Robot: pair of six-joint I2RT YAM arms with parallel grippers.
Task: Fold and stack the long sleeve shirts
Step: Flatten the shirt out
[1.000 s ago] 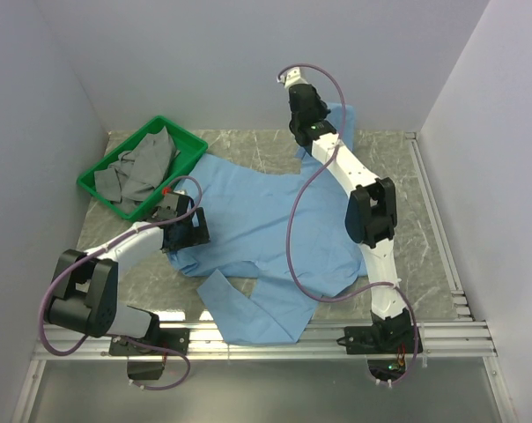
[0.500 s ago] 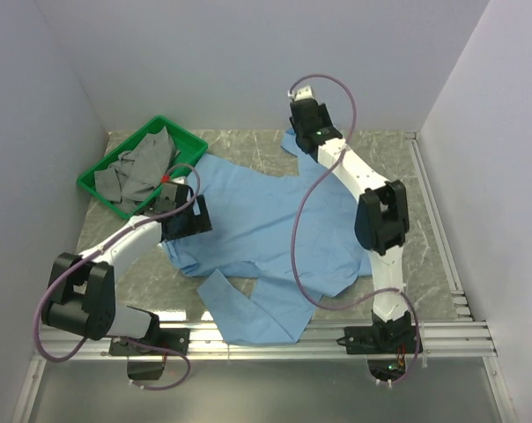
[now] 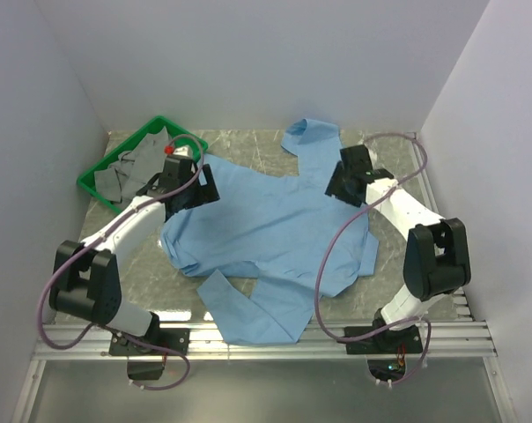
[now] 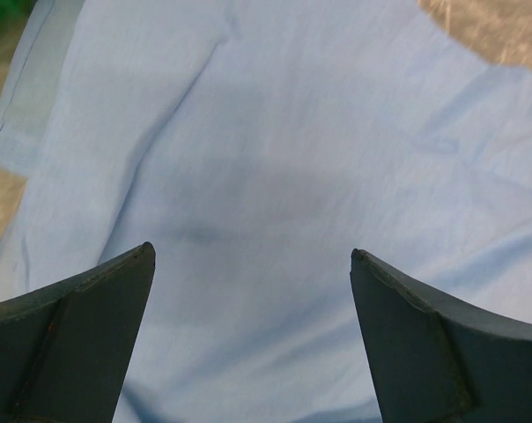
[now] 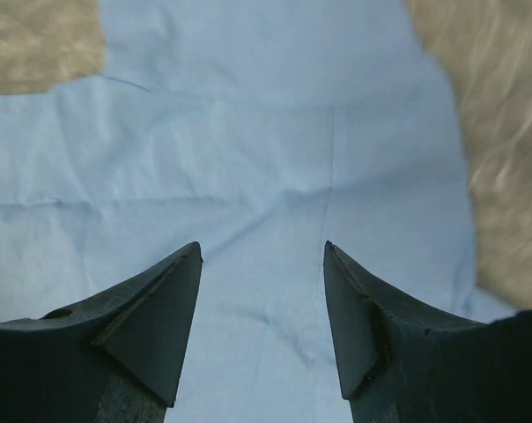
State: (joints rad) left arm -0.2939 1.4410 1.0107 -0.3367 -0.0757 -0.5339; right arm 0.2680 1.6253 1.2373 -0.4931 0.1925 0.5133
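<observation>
One long sleeve shirt (image 3: 266,229), light blue, lies spread across the table. One sleeve is bunched at the back (image 3: 312,137) and the other is folded toward the near edge (image 3: 248,308). My left gripper (image 3: 203,187) hovers open over the shirt's left shoulder area. In the left wrist view its fingers (image 4: 90,308) stand wide apart above blue cloth (image 4: 266,159), holding nothing. My right gripper (image 3: 335,187) is over the shirt's back right part, open and empty. The right wrist view shows blue cloth with a seam (image 5: 328,176) between the fingers (image 5: 363,317).
A green tray (image 3: 95,190) at the back left holds crumpled grey garments (image 3: 143,166). Grey walls close in the left, back and right sides. A metal rail (image 3: 275,337) runs along the near edge, with both arm bases on it.
The right gripper opened and let go of the back sleeve, which now lies bunched on the table; that arm drew back to the right. The left gripper moved farther back along the shirt.
</observation>
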